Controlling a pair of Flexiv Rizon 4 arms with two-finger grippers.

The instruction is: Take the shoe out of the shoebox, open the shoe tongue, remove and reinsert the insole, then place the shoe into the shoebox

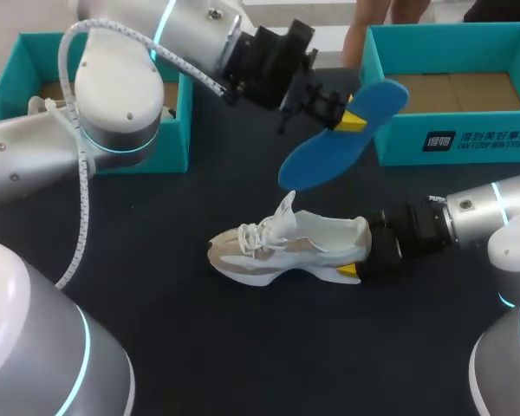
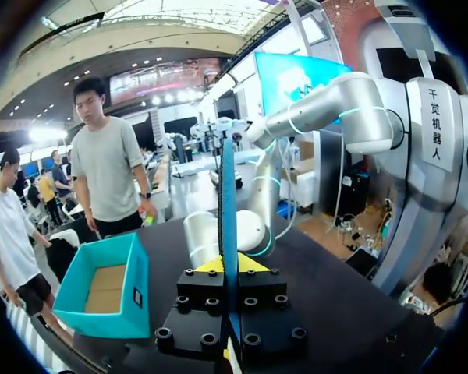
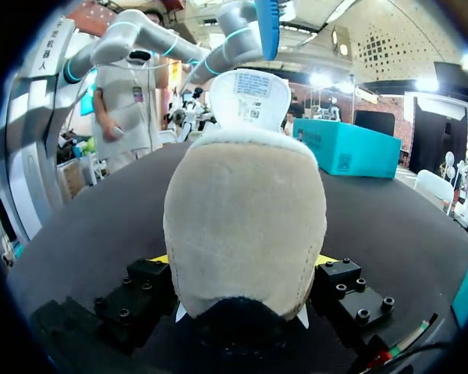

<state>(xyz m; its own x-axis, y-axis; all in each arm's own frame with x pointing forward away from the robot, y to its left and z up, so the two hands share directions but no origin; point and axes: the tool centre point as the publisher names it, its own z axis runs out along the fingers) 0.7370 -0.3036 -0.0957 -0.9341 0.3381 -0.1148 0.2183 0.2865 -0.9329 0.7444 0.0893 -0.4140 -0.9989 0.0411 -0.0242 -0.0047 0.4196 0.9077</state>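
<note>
The dark table (image 1: 243, 347) lies open around its middle, with bare surface running from the shoe to the near edge. Two teal boxes stand uncovered along the far edge. The left shoebox (image 1: 175, 130) is partly hidden behind the left arm (image 1: 121, 87), and the right shoebox (image 1: 468, 143) sits by the far right corner with brown card showing inside.

The white-and-beige shoe (image 1: 282, 247) stands on its sole mid-table, well apart from both boxes. Its toe points to the robot's left and its tongue is lifted upright.

The blue insole (image 1: 342, 139) hangs tilted in the air between the boxes, above and behind the shoe and touching neither it nor the table. Its upper end is close to the right shoebox's near corner.

The left gripper (image 1: 334, 111) is clamped on the insole near that upper end. Its wrist view shows the insole (image 2: 228, 202) edge-on, pinched between the yellow tips.

The right gripper (image 1: 361, 260), low over the table, grasps the shoe's heel (image 3: 246, 226) from both sides, a yellow tip against each flank.
</note>
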